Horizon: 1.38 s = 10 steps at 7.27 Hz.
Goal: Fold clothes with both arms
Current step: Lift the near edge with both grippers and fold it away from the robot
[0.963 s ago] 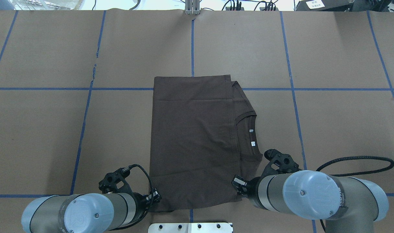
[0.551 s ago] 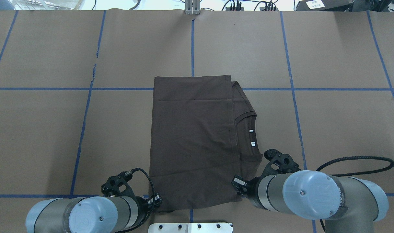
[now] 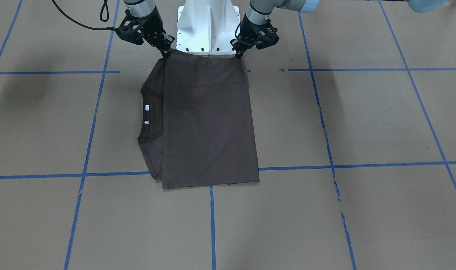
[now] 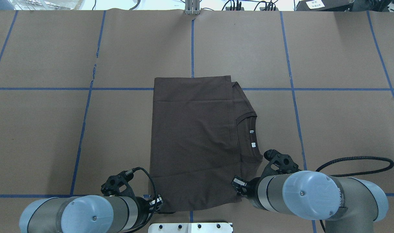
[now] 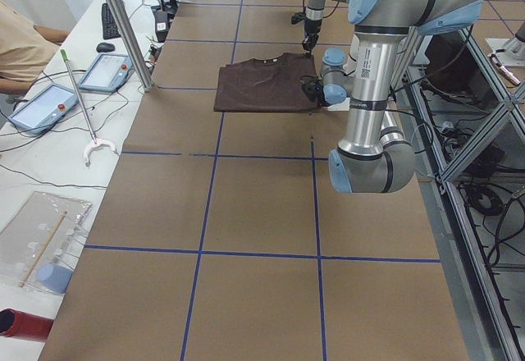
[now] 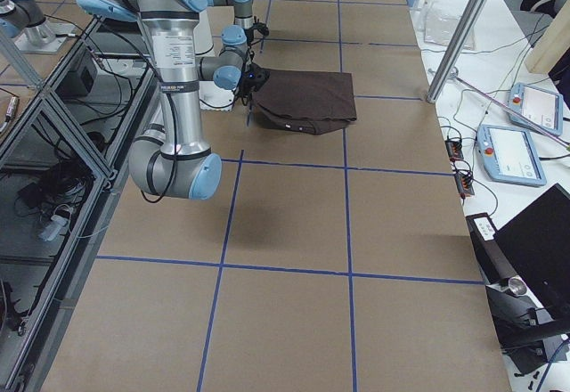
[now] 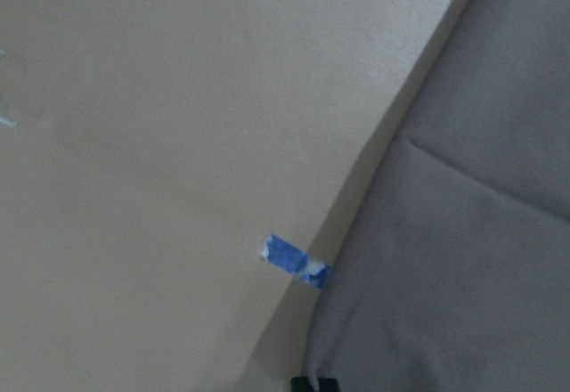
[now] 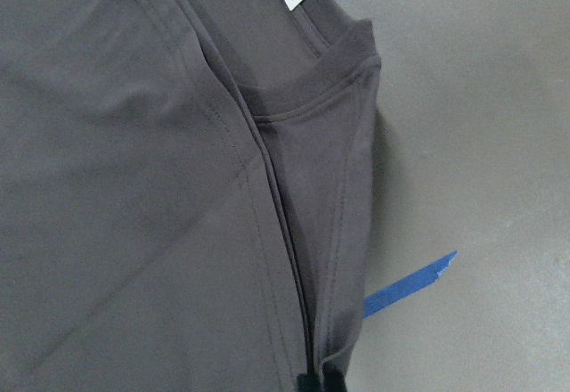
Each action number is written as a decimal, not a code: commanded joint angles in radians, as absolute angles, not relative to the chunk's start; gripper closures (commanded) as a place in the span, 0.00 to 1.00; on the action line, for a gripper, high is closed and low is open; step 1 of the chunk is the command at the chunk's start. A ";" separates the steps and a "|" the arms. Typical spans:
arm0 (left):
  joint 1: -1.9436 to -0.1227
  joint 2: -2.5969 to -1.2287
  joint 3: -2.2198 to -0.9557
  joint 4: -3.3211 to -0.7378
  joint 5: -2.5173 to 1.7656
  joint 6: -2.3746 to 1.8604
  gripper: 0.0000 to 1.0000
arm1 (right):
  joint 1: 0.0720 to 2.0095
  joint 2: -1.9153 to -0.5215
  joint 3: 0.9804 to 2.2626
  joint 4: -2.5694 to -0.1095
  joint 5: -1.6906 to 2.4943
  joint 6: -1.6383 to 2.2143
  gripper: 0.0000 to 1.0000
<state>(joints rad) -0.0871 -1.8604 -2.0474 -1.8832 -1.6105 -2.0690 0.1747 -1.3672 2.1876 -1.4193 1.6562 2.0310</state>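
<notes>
The dark brown T-shirt lies folded flat on the brown table, its collar and white tags showing at its right side. It also shows in the front-facing view. My left gripper is shut on the shirt's near left corner, and the edge there is raised slightly off the table. My right gripper is shut on the near right corner, where the folded layers run into its fingertips.
The white pedestal base stands just behind the shirt's near edge. Blue tape lines cross the table. A metal pole, tablets and a seated person are along the far side.
My left gripper has drawn back toward the base and a little right at the shirt's near left corner. The right arm has stayed in place.
</notes>
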 commanded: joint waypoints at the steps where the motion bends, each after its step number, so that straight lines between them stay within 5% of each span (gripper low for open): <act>1: -0.150 -1.867 -2.236 -1.780 -1.646 -2.066 1.00 | 0.202 -1.370 2.253 -1.420 1.676 2.031 1.00; 3: -0.373 -1.963 -2.180 -1.752 -1.713 -1.905 1.00 | 0.421 -1.326 2.202 -1.416 1.832 2.007 1.00; 5: -0.562 -2.057 -2.003 -1.767 -1.803 -1.792 1.00 | 0.653 -1.139 1.998 -1.431 1.989 1.970 1.00; 10: -0.658 -2.184 -1.642 -1.980 -1.789 -1.717 1.00 | 0.741 -0.903 1.597 -1.408 1.991 1.792 1.00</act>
<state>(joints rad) -0.6364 -2.1529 -1.7565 -1.9096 -1.7962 -1.7422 0.7265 -0.9783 1.7273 -1.4198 1.9881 1.8577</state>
